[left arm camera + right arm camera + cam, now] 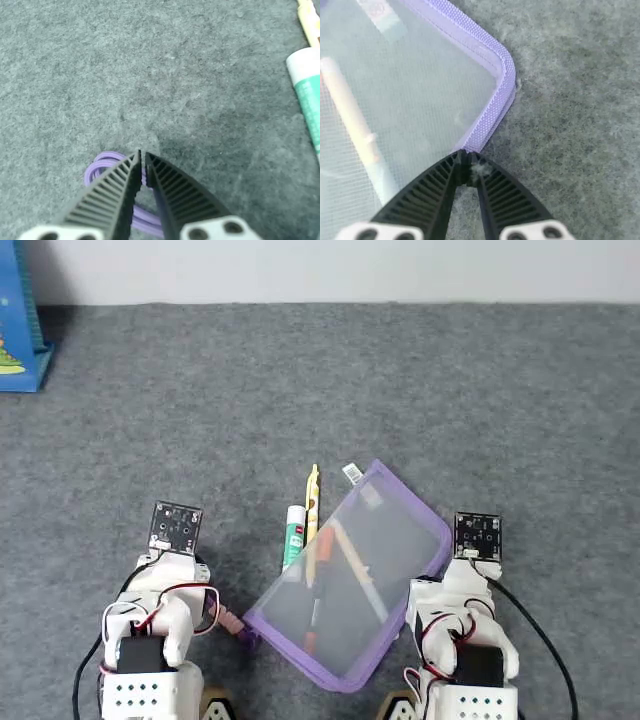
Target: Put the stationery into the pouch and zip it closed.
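Nearly shut, left jaws over purple loop (102, 164), right jaws at pouch's edge

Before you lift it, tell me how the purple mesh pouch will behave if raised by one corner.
Probably floppy: the pouch is thin see-through mesh with a soft fabric border, so it would likely sag. It seems light; the pens inside may slide toward the low end. On the grey carpet it will likely drag, not glide.
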`<action>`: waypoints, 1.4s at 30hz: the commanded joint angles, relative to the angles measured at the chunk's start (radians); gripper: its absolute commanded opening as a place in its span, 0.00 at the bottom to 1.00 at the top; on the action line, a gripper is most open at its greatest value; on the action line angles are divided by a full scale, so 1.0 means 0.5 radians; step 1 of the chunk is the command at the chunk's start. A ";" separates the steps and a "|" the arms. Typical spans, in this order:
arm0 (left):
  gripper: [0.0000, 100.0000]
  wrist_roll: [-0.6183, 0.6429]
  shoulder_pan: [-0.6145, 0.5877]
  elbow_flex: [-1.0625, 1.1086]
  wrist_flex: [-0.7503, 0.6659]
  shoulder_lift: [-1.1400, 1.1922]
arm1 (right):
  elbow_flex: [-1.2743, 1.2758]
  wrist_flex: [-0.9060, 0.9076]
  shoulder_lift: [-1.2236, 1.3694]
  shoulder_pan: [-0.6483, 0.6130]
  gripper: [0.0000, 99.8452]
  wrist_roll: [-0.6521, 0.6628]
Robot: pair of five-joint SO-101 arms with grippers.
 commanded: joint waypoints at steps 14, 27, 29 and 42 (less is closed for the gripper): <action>0.01 -0.012 -0.006 -0.026 0.003 -0.028 | 0.037 0.017 -0.017 0.014 0.01 -0.009; 0.01 -0.012 -0.006 -0.026 0.003 -0.028 | 0.037 0.017 -0.020 0.008 0.01 -0.012; 0.01 -0.003 0.000 -0.026 0.003 -0.028 | 0.037 0.017 -0.017 0.008 0.01 -0.015; 0.01 -0.012 0.221 -0.026 0.003 -0.028 | 0.037 0.017 -0.020 0.008 0.01 -0.012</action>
